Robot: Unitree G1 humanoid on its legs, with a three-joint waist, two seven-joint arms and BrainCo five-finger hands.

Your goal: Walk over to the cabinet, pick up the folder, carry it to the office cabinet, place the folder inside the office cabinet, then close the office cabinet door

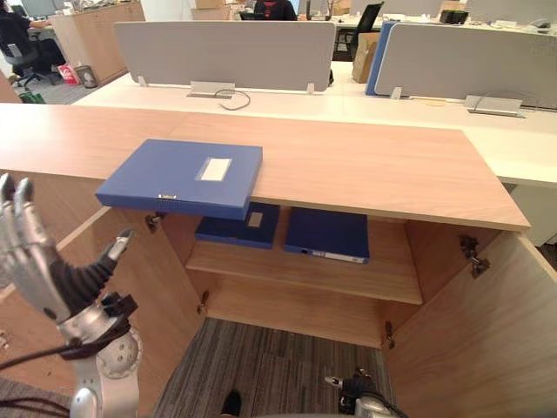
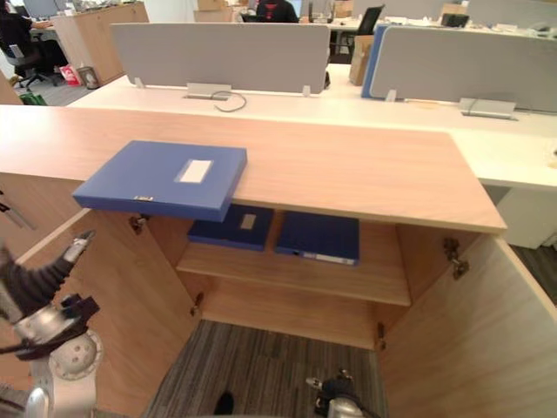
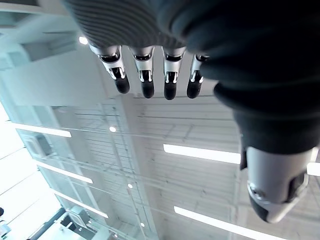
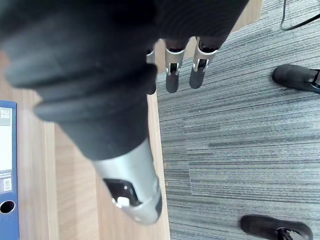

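In the left eye view, a flat blue box folder with a white label lies on the light wooden surface that tops the cabinet. Its near corner juts out over the front edge. The left hand is raised with its fingers straight and apart, the thumb out to the side, holding nothing. The folder sits ahead of those fingers and to their right, well apart from them. Just behind the fingers stands the open left cabinet door, and the open right cabinet door is far off to their right. Inside, on the wooden shelf, a small dark blue folder and a second dark blue folder lie flat side by side. Past the surface runs a white desk with grey divider panels.

The right eye view crops the left hand to its thumb and dark cover, so the folder's overhang shows more plainly.

The left wrist view looks past the left fingers, straight in a row, to a ceiling with long light strips. Nothing lies between fingers and thumb.

In the right wrist view, the right hand hangs low. Its fingers are relaxed, nearly straight and empty, and they point at the grey striped carpet. Beside the thumb are a pale wooden panel and a blue binder spine with a ring hole.
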